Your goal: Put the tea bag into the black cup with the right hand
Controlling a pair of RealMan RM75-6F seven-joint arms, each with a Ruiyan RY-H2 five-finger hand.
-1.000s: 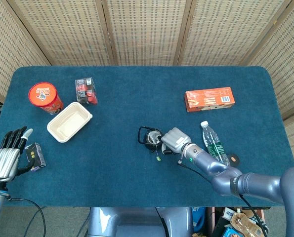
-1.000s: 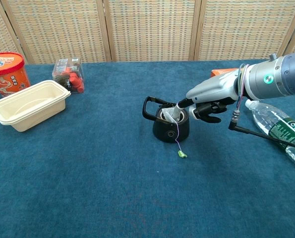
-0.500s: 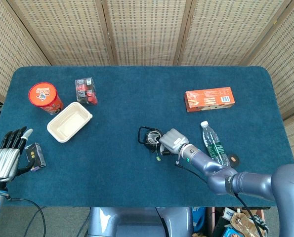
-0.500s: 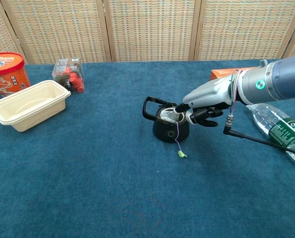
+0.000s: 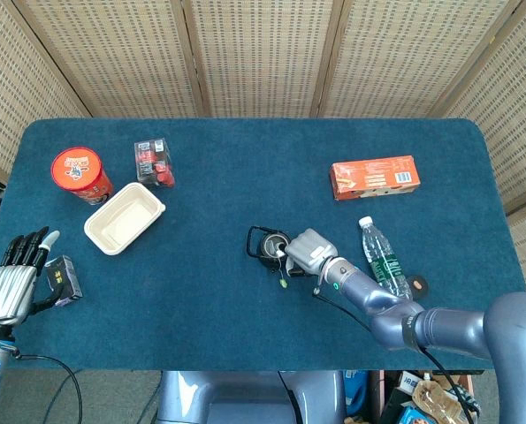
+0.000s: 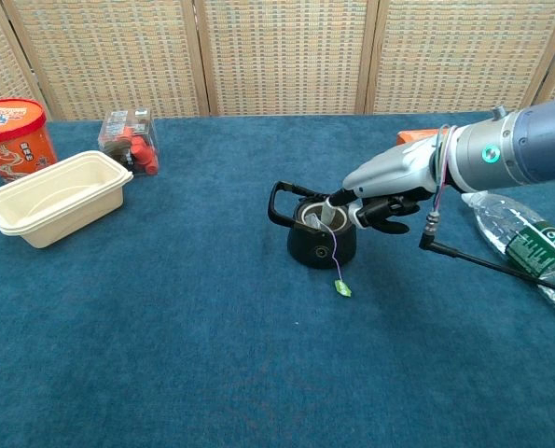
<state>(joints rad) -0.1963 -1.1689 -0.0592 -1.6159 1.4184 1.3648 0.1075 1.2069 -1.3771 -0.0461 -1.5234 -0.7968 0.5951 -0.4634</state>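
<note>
The right hand (image 6: 381, 191) is at the centre of the chest view, its fingertips (image 6: 337, 197) at the rim of the cup (image 6: 320, 235). It pinches the top of the tea bag (image 6: 325, 215), which stands partly inside the cup's mouth. The string (image 6: 334, 263) hangs down the front of the cup, outside, and the green tag (image 6: 341, 288) is just above the table (image 6: 165, 355) or on it; I cannot tell which. In the head view the same hand (image 5: 310, 252) covers part of the cup (image 5: 269, 245), so the bag is hardly seen there.

I judge that the bag is nearly placed, but not let go.

What could go wrong:
- If the hand opens now, the bag may lean on the rim and tip out, because its upper part is above the edge.
- The fingers are very close to the rim. A push sideways could slide or tip the cup, which looks small and light.
- If the hand lifts away with the string caught on a finger, the bag would be pulled out again.
- The cable (image 6: 482, 263) under the wrist lies near the bottle (image 6: 524, 245) at the right edge and could drag it.

The left hand (image 5: 15, 274), at the lower left of the head view, hovers beside a small dark box (image 5: 64, 279) with fingers straight and apart, holding nothing.
</note>
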